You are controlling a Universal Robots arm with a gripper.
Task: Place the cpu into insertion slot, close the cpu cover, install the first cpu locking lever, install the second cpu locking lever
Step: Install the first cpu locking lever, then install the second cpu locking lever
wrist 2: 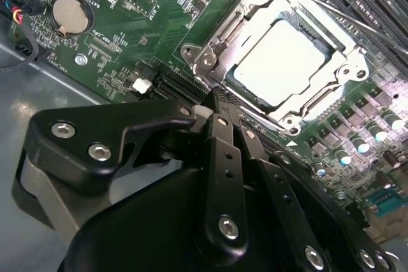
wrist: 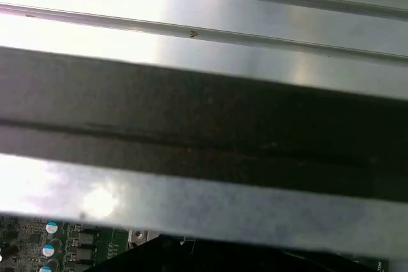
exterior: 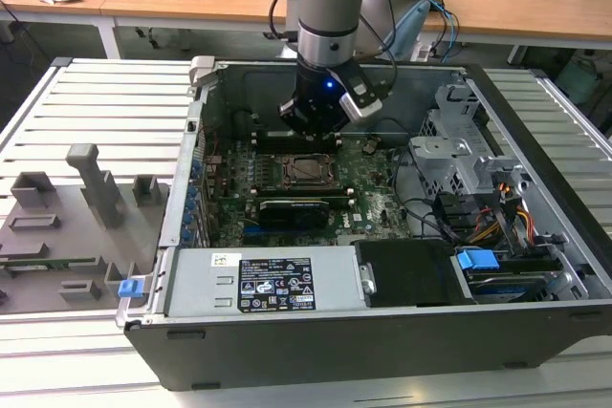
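While the gripper (wrist 2: 220, 103) hangs just above the green board (wrist 2: 127, 36), its fingers (wrist 2: 224, 151) are pressed together and hold nothing. The cpu (wrist 2: 280, 62) lies in the insertion slot (wrist 2: 204, 60) just past the fingertips, with the cpu cover (wrist 2: 347, 62) shut down flat around it. A round silver battery (wrist 2: 69, 15) sits well apart from the slot — black wires (wrist 2: 19, 11) lie beside it.

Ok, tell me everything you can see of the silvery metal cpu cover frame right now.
The thin silvery metal cpu cover is a square frame with a square cut-out, lying closed and flat over the socket on the green motherboard. The pale silver-grey cpu shows through the cut-out. Thin metal lever rods run along its edges. The black gripper sits at one corner; whether it touches cannot be told.
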